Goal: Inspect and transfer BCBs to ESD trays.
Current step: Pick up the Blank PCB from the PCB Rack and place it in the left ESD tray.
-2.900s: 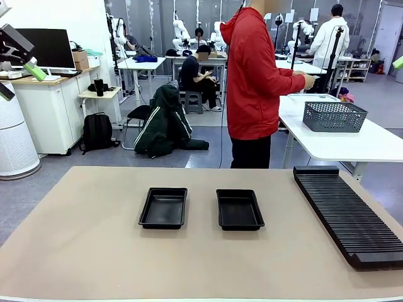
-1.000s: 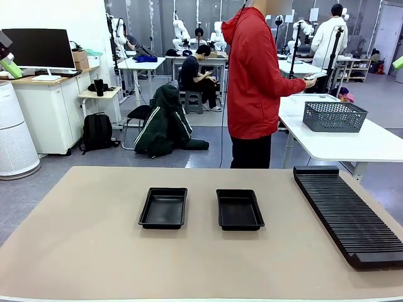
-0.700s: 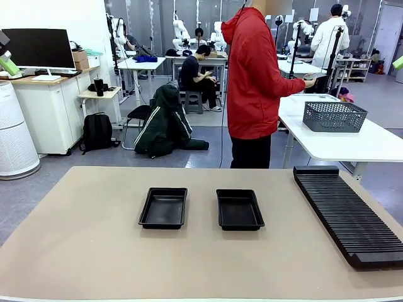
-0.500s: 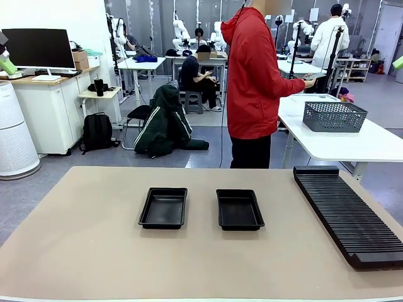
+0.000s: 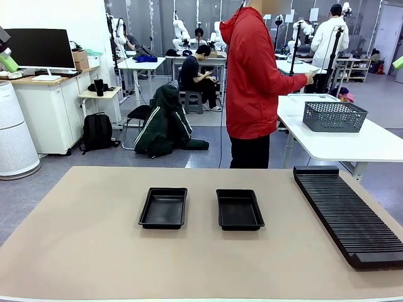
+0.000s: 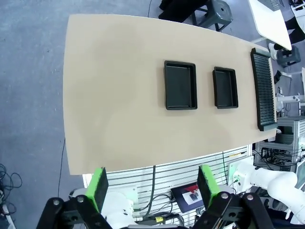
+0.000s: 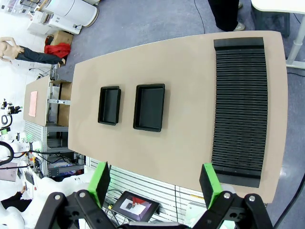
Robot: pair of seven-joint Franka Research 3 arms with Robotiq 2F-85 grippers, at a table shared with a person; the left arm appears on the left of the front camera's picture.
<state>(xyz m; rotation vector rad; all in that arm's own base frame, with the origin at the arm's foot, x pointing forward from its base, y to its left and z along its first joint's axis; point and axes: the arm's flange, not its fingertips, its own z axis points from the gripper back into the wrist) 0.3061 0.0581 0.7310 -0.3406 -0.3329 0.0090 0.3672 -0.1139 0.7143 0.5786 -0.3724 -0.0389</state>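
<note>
Two empty trays [image 5: 163, 209] sit side by side on the bench [image 5: 82, 239], apparently ready for boards. High above, left fingers [image 6: 98, 188] and right fingers [image 7: 209, 186] are spread wide, holding nothing.

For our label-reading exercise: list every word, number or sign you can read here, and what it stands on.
None can be read.
Small screen under the table edge: too small to read.
ESD trays, slotted rack: no print visible.
Sheets posted at the back: blurred.
</note>
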